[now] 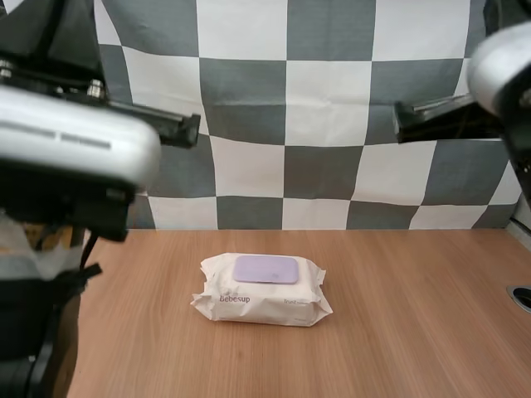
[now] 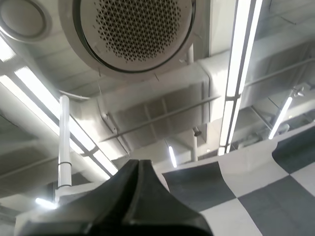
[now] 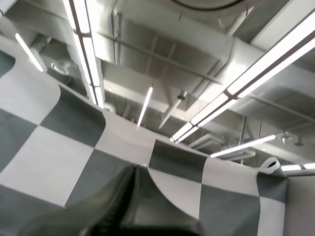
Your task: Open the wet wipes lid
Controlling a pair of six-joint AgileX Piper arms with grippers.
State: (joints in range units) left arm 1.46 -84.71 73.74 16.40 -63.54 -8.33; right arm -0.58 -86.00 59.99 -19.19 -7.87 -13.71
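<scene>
White soft wet-wipes pack (image 1: 261, 292) flat on wooden counter (image 1: 415, 315), lilac lid (image 1: 265, 269) facing up for access, unopened; left hand (image 2: 139, 164) and right hand (image 3: 136, 169) closed empty, both moving, held high.

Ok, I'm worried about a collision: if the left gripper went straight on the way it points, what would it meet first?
Probably nothing on the table: the left gripper, jaws shut, points upward, well above the wet wipes pack. Depth beyond is unclear.
</scene>
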